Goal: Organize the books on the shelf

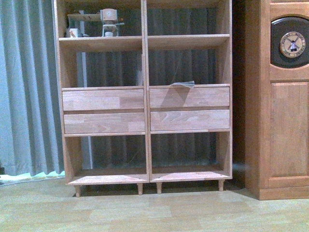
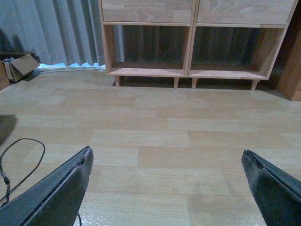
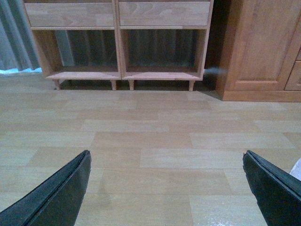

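Front view: the shelf (image 1: 145,63) stands straight ahead. It is tall, of light-brown wood, and open at the back, so the grey curtain (image 1: 26,87) shows through. A central upright splits it in two. Four plain drawers (image 1: 103,99) sit in two rows across its middle, and short legs lift it off the pale plank floor (image 1: 154,212).

I can make out one book (image 1: 182,84). It is thin and lies flat on the ledge over the upper right drawer, at about two o'clock from the shelf's middle. Its edge looks grey-teal, and one corner seems to jut a little over the drawer front. Its cover is too small to read.

At eleven o'clock, on the upper left board, a small wooden figure (image 1: 110,21) stands with a cup (image 1: 73,33) near it. At three o'clock, just beside the shelf, is a darker cabinet (image 1: 285,135) with a round clock (image 1: 292,44) near its top.

Left wrist view: the left gripper (image 2: 164,188) hangs over the floor, its black fingers (image 2: 56,193) spread wide with nothing between them. It is well apart from the shelf's lower bays. A cardboard box (image 2: 19,68) sits by the curtain, and a thin black cable (image 2: 21,160) loops on the floor near one finger.

Right wrist view: the right gripper (image 3: 164,188) is spread just as wide and holds nothing. It hangs above the floor, well apart from both shelf and cabinet.
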